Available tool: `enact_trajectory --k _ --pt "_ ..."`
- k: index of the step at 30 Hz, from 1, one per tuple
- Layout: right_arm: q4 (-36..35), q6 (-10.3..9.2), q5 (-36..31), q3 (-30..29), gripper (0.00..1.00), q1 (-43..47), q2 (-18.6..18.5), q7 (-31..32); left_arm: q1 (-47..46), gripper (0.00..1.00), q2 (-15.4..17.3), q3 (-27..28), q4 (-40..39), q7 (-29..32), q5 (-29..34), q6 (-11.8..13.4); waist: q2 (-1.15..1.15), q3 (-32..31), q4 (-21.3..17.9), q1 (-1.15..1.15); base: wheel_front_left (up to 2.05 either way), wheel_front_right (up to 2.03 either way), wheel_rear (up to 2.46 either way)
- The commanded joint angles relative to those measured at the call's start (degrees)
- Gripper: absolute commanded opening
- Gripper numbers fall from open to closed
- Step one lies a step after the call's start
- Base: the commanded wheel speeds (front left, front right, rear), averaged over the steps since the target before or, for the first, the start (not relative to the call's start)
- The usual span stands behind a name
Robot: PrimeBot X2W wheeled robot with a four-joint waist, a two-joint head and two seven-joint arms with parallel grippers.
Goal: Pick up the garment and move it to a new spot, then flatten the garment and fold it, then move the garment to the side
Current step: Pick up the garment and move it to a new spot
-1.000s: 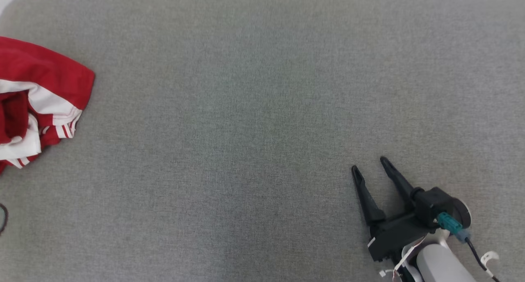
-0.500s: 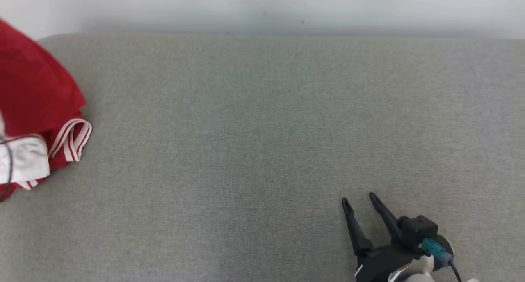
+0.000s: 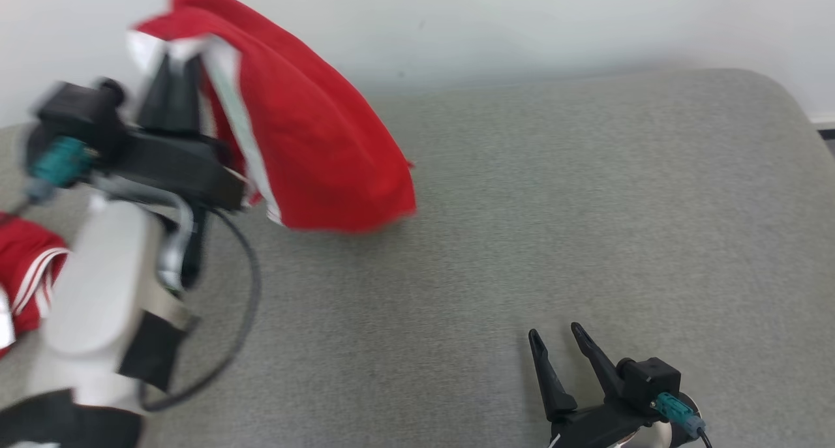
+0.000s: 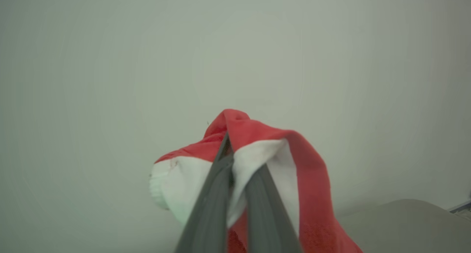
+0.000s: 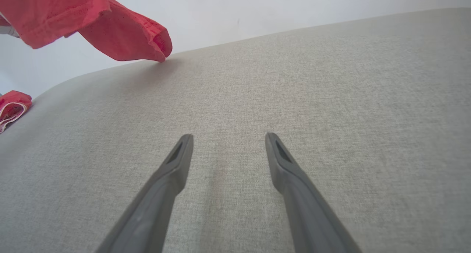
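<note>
The garment (image 3: 313,141) is red cloth with white panels and striped trim. It hangs in the air at the upper left of the head view, its lower edge clear of the grey surface. My left gripper (image 3: 173,70) is shut on a white-and-red fold at its top; the left wrist view shows that fold of the garment (image 4: 265,146) draped over the closed fingers (image 4: 217,194). A second red-and-white striped bunch (image 3: 26,272) lies at the far left. My right gripper (image 3: 554,336) rests open at the lower right, its fingers (image 5: 176,164) spread over bare fabric, with the garment (image 5: 125,35) far up-left.
A grey fabric-covered surface (image 3: 554,207) with rounded corners spreads across the head view. A pale wall (image 3: 522,17) stands behind it. My left arm's cable (image 3: 244,304) loops over the surface at lower left. The surface's right corner curves off near a dark strip (image 3: 825,135).
The head camera has turned and tilted. My left arm came into view from the left, carrying the garment up and rightward off the surface. The right gripper stays open.
</note>
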Motion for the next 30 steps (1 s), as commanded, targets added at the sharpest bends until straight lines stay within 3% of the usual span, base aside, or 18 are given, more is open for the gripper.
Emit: enact_trajectory --k 1,6,10,19,30 --pt "0.0 -0.13 0.5 0.1 1.0 0.6 0.4 0.0 1.6 0.0 -2.1 -0.7 -0.5 -0.2 -0.1 0.0 -0.01 -1.0 -3.3 0.0 0.0 0.0 0.0" --pt "0.4 -0.13 0.8 0.7 1.0 0.7 1.1 0.0 4.4 0.0 -10.8 -2.2 -2.9 -0.2 -0.3 -0.4 -0.01 -0.5 -6.7 0.0 0.0 0.0 0.0" --pt "0.5 -0.13 0.6 0.4 1.0 0.9 1.3 0.0 6.5 0.0 -13.6 -1.8 -5.8 -0.2 -0.3 -0.3 -0.01 -0.1 -7.9 0.0 0.0 0.0 0.0" --pt "0.5 -0.13 0.2 -0.5 1.0 0.1 1.5 0.0 16.8 0.0 -14.5 0.3 -5.8 -0.2 0.5 2.9 -0.01 0.5 -7.9 0.0 0.0 0.0 0.0" --pt "0.4 -0.13 0.1 -0.6 1.0 -0.2 1.5 0.0 28.9 0.01 -14.2 6.2 1.3 -0.2 5.4 3.2 -0.01 0.9 -5.6 0.0 0.0 0.0 0.0"
